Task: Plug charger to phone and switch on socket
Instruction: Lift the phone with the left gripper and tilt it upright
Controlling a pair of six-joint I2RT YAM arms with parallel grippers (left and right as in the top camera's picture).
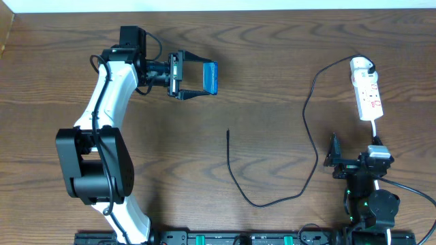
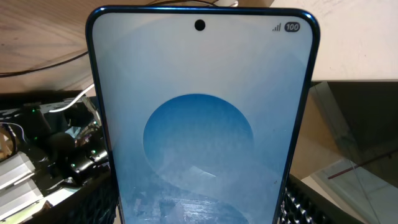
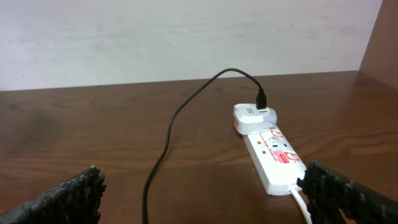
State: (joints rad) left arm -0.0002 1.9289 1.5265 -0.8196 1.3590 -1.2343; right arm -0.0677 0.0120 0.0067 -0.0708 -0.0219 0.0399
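Note:
My left gripper [image 1: 197, 77] is shut on the phone [image 1: 210, 78] and holds it above the table at the back left. In the left wrist view the phone [image 2: 199, 112] fills the frame with its blue-circle wallpaper, between my fingers [image 2: 199, 211]. The charger's black cable [image 1: 308, 122] runs from a white adapter [image 1: 363, 66] plugged into the socket [image 1: 370, 95] and loops to its plug tip [image 1: 228, 133], which lies mid-table. My right gripper [image 1: 355, 158] is open and empty just in front of the socket [image 3: 273, 155]; the cable [image 3: 168, 137] lies on the table off to its left.
The socket's white cord [image 1: 375, 128] runs from the strip toward my right wrist and shows beside my right finger [image 3: 301, 202]. A pale wall [image 3: 186, 37] stands behind the table's back edge. The arm bases stand along the front edge.

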